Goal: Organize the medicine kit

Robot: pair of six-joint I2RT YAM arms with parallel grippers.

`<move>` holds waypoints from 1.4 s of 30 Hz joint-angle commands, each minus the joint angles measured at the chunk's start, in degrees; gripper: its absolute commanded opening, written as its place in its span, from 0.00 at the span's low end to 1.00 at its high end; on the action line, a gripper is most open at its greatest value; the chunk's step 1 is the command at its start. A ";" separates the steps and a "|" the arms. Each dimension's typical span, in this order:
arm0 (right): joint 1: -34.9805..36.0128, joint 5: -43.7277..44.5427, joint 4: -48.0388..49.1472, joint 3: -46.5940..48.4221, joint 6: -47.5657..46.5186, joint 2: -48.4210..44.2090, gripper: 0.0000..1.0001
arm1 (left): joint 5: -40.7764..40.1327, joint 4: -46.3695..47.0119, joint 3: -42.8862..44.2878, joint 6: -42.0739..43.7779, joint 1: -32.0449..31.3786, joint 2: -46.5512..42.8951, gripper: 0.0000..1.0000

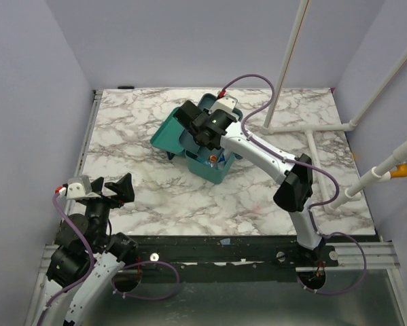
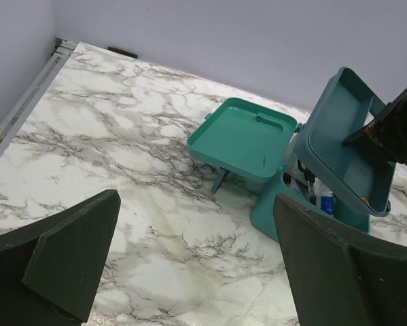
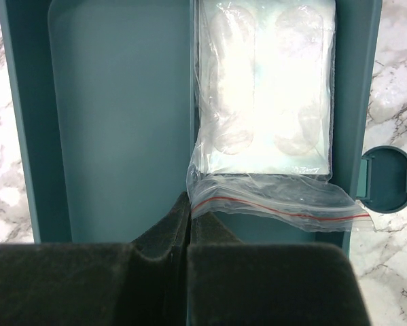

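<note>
Standing toward the far middle of the marble table (image 1: 135,142), the medicine kit (image 1: 215,171) was found open. Its hinged lid (image 2: 244,136) was folded out roughly level beside the box, on the left in the overhead view. Inside the box a few small items could be made out, one with an orange top (image 1: 212,158) and one blue and white (image 2: 325,202); what they were could not be told. Directly above the box, the darker compartment tray (image 2: 346,146) was held clear of the kit and tilted steeply, its open face turned toward the left arm's camera. The tray was gripped by the right gripper (image 3: 189,207), whose fingers were pressed together on the thin divider (image 3: 191,102) between the two compartments. In the compartment to the right of that divider, as seen by the wrist camera, a clear zip bag (image 3: 264,102) with a red seal line was lying, something white inside it and its sealed end close beside the fingers. The left gripper (image 1: 115,190) was seen well apart from the kit, near the table's front left corner, its fingers (image 2: 67,258) spread wide and holding nothing. White pipes (image 1: 312,129) were seen across the far right of the table
</note>
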 commanded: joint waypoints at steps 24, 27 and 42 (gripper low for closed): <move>-3.21 -0.70 -3.04 -4.09 5.69 3.93 0.01 | -1.31 0.15 -0.38 -0.21 0.29 -1.75 0.99; -3.55 -1.81 -2.28 -4.96 4.77 3.91 0.01 | -1.40 0.04 -0.32 -0.21 0.33 -1.71 0.99; -3.67 -5.41 0.89 -7.49 -0.77 3.91 0.01 | -1.34 0.21 -0.48 -0.21 0.31 -1.40 0.99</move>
